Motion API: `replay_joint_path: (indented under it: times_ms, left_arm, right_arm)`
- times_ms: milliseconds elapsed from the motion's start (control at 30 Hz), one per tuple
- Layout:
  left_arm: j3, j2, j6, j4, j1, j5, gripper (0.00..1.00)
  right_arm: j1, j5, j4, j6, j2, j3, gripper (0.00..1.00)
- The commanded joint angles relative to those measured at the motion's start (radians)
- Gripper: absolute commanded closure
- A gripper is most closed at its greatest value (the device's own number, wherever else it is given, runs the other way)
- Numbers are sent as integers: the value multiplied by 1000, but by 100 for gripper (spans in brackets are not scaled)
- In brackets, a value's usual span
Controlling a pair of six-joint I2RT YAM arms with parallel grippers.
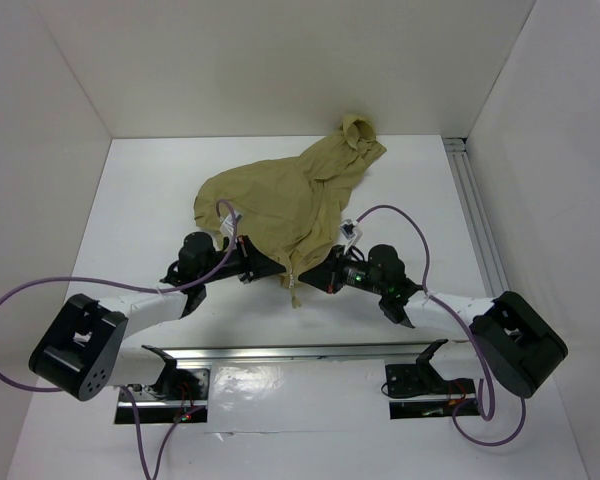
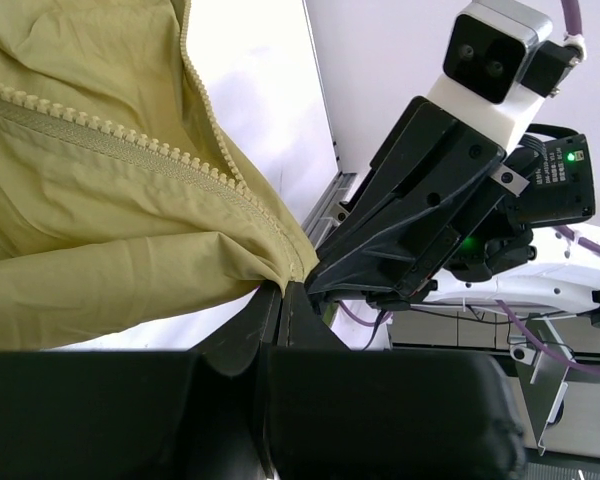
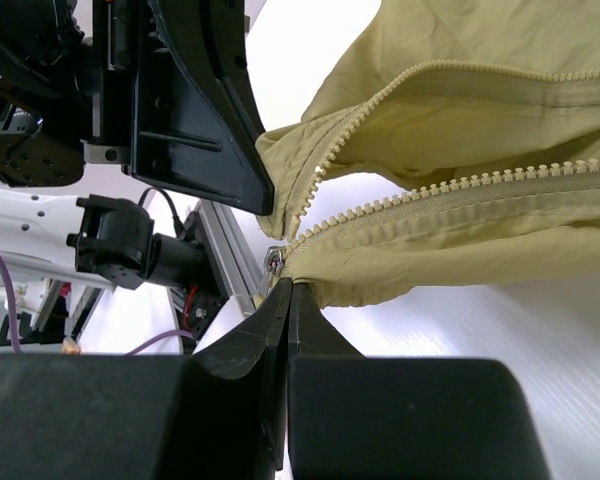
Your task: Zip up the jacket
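Note:
The khaki-yellow jacket (image 1: 280, 195) lies crumpled mid-table, hood (image 1: 360, 132) at the far edge, bottom hem pulled toward the arms. My left gripper (image 1: 270, 268) is shut on the hem's left corner beside the open zipper teeth (image 2: 130, 140); its own view shows the pinched cloth (image 2: 280, 270) at my left gripper (image 2: 281, 290). My right gripper (image 1: 315, 275) is shut on the hem's other side just under the metal zipper slider (image 3: 277, 259), as seen at my right gripper (image 3: 289, 288). The zipper is open, its two rows of teeth (image 3: 450, 190) parting above the slider.
An aluminium rail (image 1: 300, 352) runs along the near edge behind the arm bases. A second rail (image 1: 475, 215) lines the right side. White walls enclose the table. Purple cables (image 1: 20, 300) loop from both arms.

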State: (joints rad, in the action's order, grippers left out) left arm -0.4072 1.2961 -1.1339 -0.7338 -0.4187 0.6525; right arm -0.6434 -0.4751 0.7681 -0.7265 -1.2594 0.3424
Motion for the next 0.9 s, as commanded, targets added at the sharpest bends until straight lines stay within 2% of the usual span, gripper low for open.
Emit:
replay_joint_path:
  times_ms: [0,867]
  left_arm:
    - [1,6,-12,-59,-11,13,100]
    - [-8,-21,-3,-27,-11,-5,100]
  right_arm:
    - [5,0,40,21,6,44,100]
    - [5,0,20,30,17,24,100]
